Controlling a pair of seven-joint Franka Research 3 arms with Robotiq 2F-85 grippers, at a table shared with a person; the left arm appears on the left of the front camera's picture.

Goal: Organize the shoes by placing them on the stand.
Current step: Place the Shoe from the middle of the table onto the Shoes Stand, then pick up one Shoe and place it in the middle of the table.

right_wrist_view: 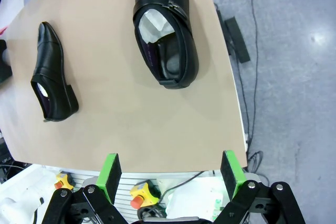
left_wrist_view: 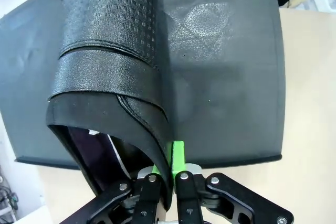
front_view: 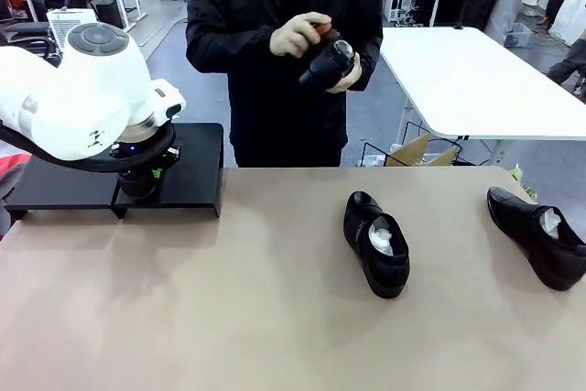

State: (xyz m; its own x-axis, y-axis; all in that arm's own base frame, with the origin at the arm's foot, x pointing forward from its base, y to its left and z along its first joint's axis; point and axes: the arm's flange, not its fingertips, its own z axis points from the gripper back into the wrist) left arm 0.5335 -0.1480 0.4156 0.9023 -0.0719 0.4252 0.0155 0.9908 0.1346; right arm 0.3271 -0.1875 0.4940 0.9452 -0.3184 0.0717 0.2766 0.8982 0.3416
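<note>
The left gripper (left_wrist_view: 170, 162) is pinched narrow on the rear rim of a textured black shoe (left_wrist_view: 107, 51), one green pad (left_wrist_view: 177, 155) pressed against the outside of the leather. That shoe lies over the top of the stand (left_wrist_view: 226, 77), toe pointing away from the wrist; whether its sole rests on the surface I cannot tell. The stand sits at the far left of the table (front_view: 229, 318).

The right gripper (right_wrist_view: 170, 167) hangs with its jaws wide apart and nothing between them, above the table's near right edge.

A middle shoe (front_view: 375, 244) stands right of the table's centre, white paper showing in its opening. A right-hand shoe (front_view: 536, 235) lies close to the right edge, well apart from it, also stuffed with paper.

At the far side a person (front_view: 275, 61) holds a small dark object in one hand and a brown-orange thing in the other, above the table
</note>
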